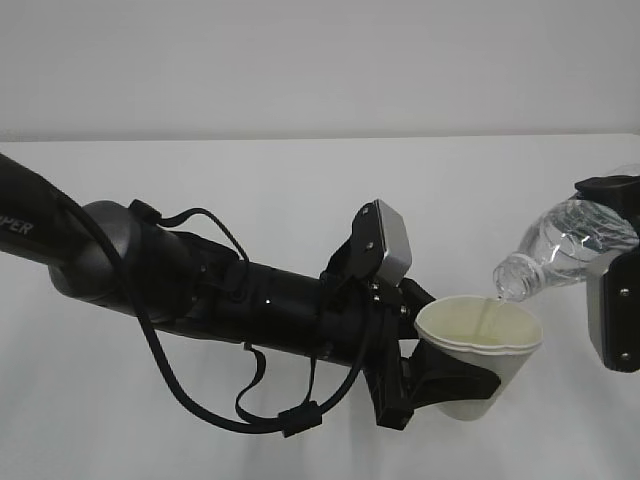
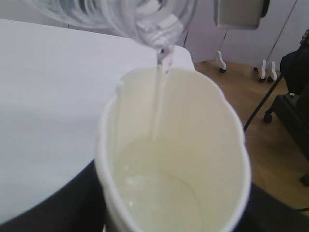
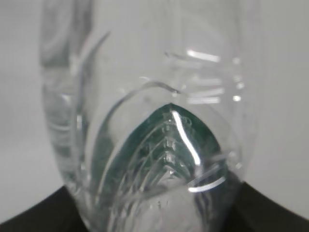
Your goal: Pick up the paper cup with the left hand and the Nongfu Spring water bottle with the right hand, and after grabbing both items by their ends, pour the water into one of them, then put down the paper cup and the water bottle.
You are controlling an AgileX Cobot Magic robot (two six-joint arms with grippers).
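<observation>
My left gripper (image 1: 452, 385) is shut on the white paper cup (image 1: 480, 350), which it holds upright above the table by its lower part. The cup's rim (image 2: 171, 150) fills the left wrist view, with water (image 2: 159, 200) pooled in its cream bottom. At the right edge my right gripper (image 1: 612, 268) is shut on the clear Nongfu Spring water bottle (image 1: 560, 250), tilted neck-down to the left. Its neck (image 2: 161, 29) hangs just over the cup's far rim. A thin clear stream (image 1: 490, 312) falls into the cup. The right wrist view shows only the bottle's ribbed wall (image 3: 159, 145), tinted green.
The white table (image 1: 250, 190) stretches behind and under both arms. The left arm's looped cables (image 1: 200, 400) hang below its forearm. Beyond the table's far edge, the left wrist view shows a wooden floor (image 2: 275, 159) with chair legs and dark equipment at right.
</observation>
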